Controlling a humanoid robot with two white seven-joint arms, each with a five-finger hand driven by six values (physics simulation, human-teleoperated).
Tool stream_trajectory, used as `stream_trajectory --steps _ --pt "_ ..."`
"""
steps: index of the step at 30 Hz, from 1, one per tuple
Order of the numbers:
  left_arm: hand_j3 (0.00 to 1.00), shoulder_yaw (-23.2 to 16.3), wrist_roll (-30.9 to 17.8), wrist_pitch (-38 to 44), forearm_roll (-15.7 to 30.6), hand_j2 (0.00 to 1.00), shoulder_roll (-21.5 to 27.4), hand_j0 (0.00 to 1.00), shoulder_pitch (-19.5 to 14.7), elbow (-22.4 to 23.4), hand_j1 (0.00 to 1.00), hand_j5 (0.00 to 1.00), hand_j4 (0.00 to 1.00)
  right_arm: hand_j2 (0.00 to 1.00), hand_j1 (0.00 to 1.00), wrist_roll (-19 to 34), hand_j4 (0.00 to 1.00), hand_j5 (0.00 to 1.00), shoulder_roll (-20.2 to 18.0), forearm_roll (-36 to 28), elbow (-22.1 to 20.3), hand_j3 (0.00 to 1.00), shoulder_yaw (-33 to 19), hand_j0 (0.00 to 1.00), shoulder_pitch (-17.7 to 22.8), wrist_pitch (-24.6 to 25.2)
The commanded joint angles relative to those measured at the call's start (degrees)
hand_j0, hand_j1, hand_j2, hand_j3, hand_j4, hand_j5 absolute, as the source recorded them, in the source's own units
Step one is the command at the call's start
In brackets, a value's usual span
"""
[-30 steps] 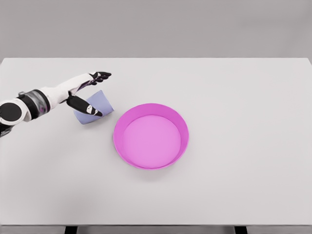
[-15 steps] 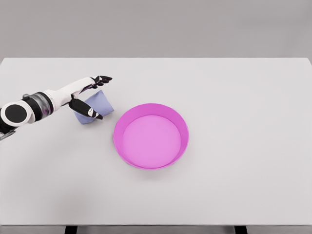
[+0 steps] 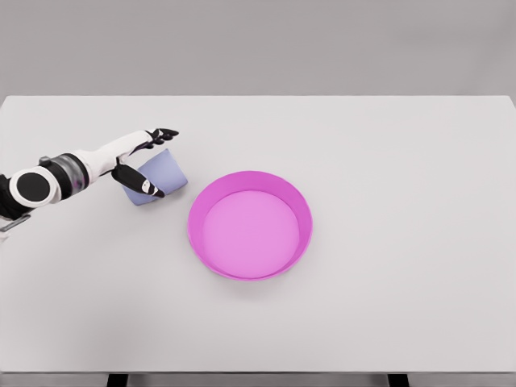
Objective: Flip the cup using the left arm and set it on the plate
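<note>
The cup [image 3: 156, 177] lies on its side toward the bench's [image 3: 387, 306] left edge, just beside the empty plate [image 3: 250, 224]. The left hand [image 3: 143, 161] brackets it, thumb and fingers spread, seemingly not yet gripping. Flipping and placing remain.

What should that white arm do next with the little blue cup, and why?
Probably close the left hand around the cup. The thumb lies across the cup's near side and the fingers reach past its far side, so the hand straddles it but looks not yet clamped. The cup lies on the table, left of the pink plate, so it needs a firm hold before being lifted and flipped.
</note>
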Motion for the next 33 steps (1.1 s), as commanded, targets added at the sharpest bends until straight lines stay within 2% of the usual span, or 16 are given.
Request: stream_trajectory --steps 1,7,9,11,19,21,24,27,31,33 --pt "1.0 -0.12 0.07 0.4 -0.17 1.0 -0.3 1.0 0.0 0.48 1.0 1.0 1.0 1.0 1.0 0.01 1.0 1.0 0.0 0.03 0.01 1.0 0.0 1.0 0.0 -0.01" --pt "0.96 -0.12 0.42 0.32 -0.17 0.96 -1.35 0.96 0.88 0.57 0.96 0.96 0.96 1.0 1.0 0.01 1.0 1.0 0.0 0.03 0.01 1.0 0.0 1.0 0.0 -0.01" --pt "0.87 -0.21 0.42 0.4 -0.17 0.87 -1.35 0.87 0.97 0.57 0.87 0.87 0.87 1.0 1.0 0.01 1.0 1.0 0.0 0.03 0.01 1.0 0.0 1.0 0.0 -0.01" --pt "0.72 0.06 0.42 0.23 -0.17 0.72 -1.35 0.72 1.49 0.57 0.72 0.72 0.72 1.0 1.0 0.01 1.0 1.0 0.0 0.03 0.01 1.0 0.0 1.0 0.0 -0.01" --pt "0.64 1.2 0.51 -0.65 -0.08 0.64 -1.26 0.64 1.32 -0.04 0.64 0.64 0.64 1.0 1.0 0.01 1.0 1.0 0.0 0.03 0.01 1.0 0.0 1.0 0.0 -0.01" --pt "0.64 5.85 0.42 -6.09 0.01 0.64 -0.65 0.64 2.37 -2.77 0.64 0.64 0.64 1.0 1.0 0.01 1.0 1.0 0.0 0.03 0.01 1.0 0.0 1.0 0.0 -0.01" --pt "0.63 10.42 0.33 -12.33 -0.08 0.63 0.23 0.63 4.65 -5.84 0.63 0.63 0.63 1.0 1.0 0.01 1.0 1.0 0.0 0.03 0.01 1.0 0.0 1.0 0.0 -0.01" --pt "0.59 15.79 0.15 -18.75 0.1 0.59 0.32 0.59 8.17 -6.81 0.59 0.59 0.59 1.0 1.0 0.01 1.0 1.0 0.0 0.03 0.01 1.0 0.0 1.0 0.09 -0.01" --pt "0.56 16.58 0.24 -29.12 0.53 0.56 -0.56 0.56 9.05 -7.34 0.56 0.56 0.56 1.0 1.0 0.01 1.0 1.0 0.0 0.03 0.01 1.0 0.0 1.0 0.0 -0.01" --pt "0.56 19.65 0.15 -34.31 0.27 0.56 -1.7 0.56 13.0 -7.43 0.56 0.56 0.56 1.0 1.0 0.01 1.0 1.0 0.0 0.03 0.01 1.0 0.0 1.0 0.0 -0.01"
